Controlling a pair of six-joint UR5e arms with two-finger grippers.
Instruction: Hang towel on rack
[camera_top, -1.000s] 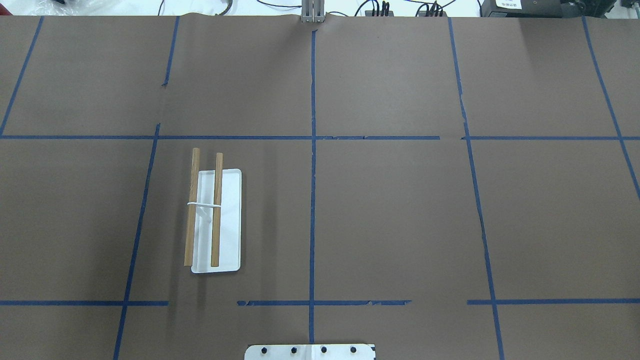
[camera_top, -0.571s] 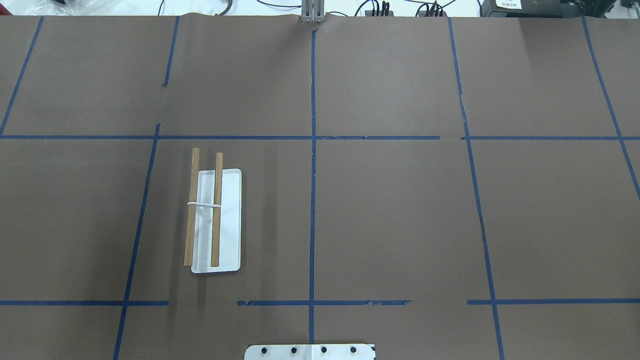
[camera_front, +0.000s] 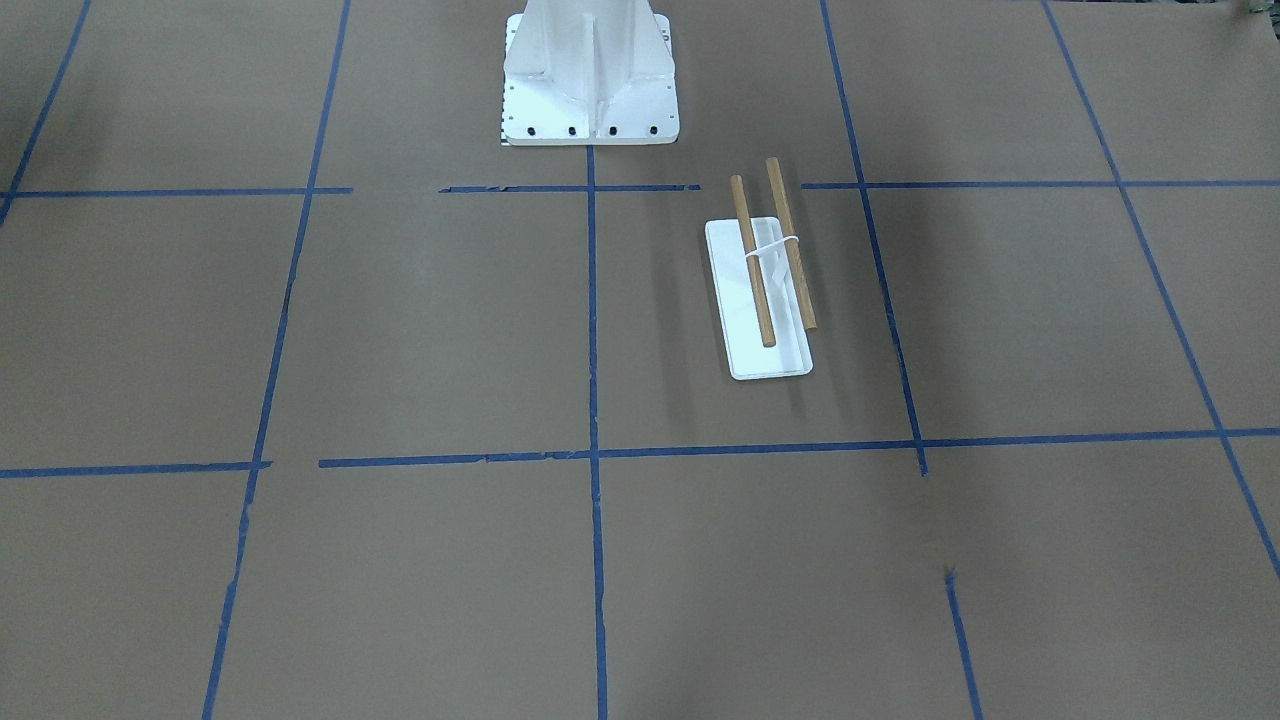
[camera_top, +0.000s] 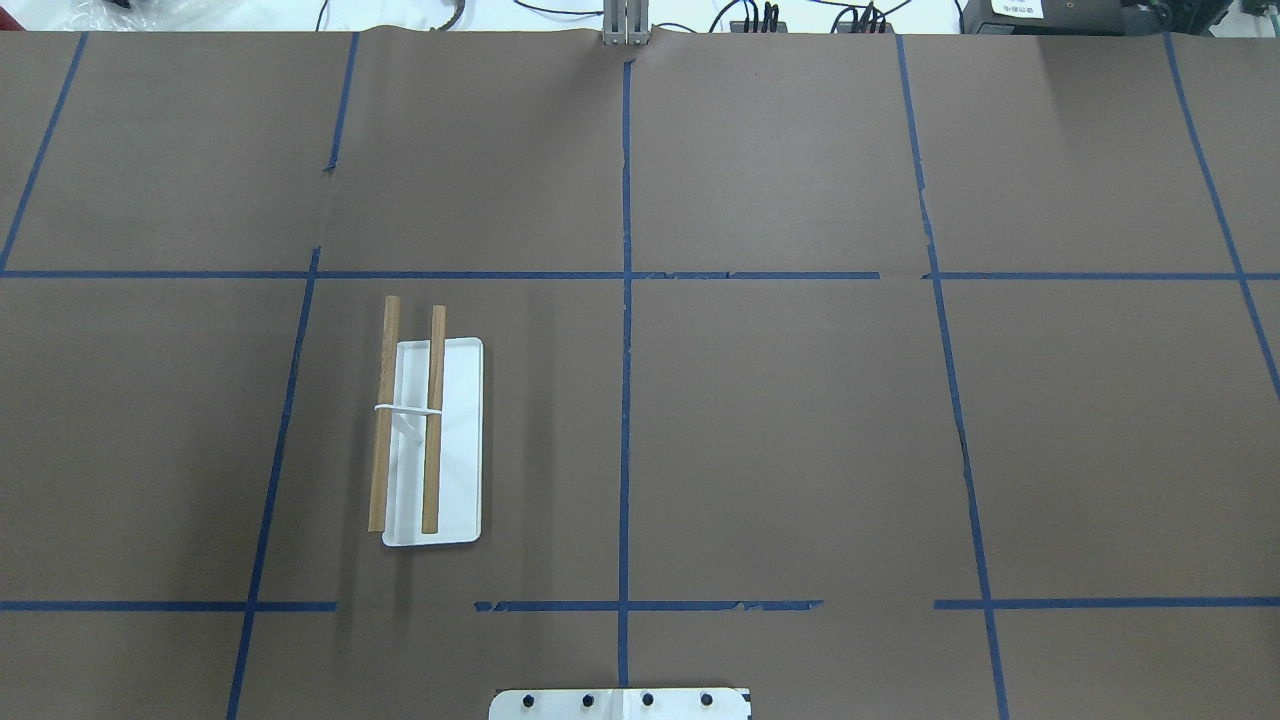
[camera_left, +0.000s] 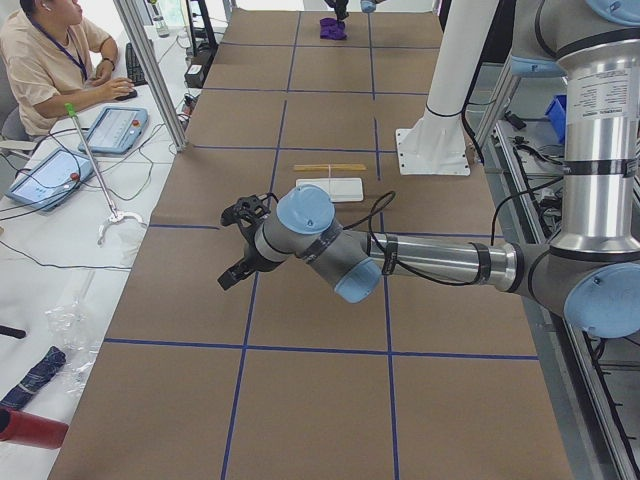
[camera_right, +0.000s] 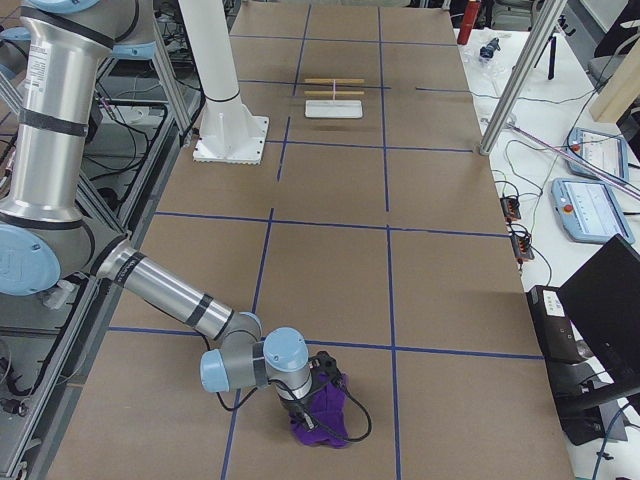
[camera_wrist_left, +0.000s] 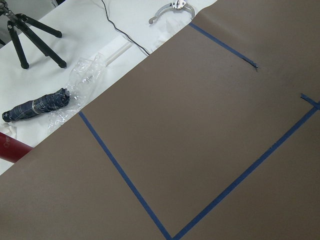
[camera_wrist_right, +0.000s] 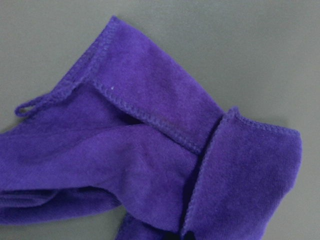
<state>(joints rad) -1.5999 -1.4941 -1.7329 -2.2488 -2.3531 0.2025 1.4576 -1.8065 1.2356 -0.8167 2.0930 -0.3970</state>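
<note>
Gripping towel with my right gripper (camera_right: 316, 392): pickup step, nothing hung yet. It is closed on the towel; left gripper (camera_left: 243, 243) wide open. Next: lift pinched towel, carry well across to rack (camera_top: 460, 440).

This is a robotics lab. A long tabletop (camera_top: 800, 420) is covered in brown paper and ruled into squares with blue tape (camera_top: 626, 400). A white metal pedestal (camera_front: 590, 70) is bolted to it at the top centre of the front-facing view. Two grey industrial arms with pale blue joint caps reach over the paper, one large across the middle of the left-end view (camera_left: 430, 260), the other at lower left of the right-end view (camera_right: 160, 290). At upper left of the left-end view a seated operator (camera_left: 50, 60) works at a white bench beside touchscreen pendants (camera_left: 115, 128). Cables (camera_top: 745, 18) crowd the overhead view's top edge. A black tripod (camera_wrist_left: 21, 52) stands at upper left of the left wrist view, and an aluminium post (camera_right: 520, 75) rises at upper right of the right-end view.
</note>
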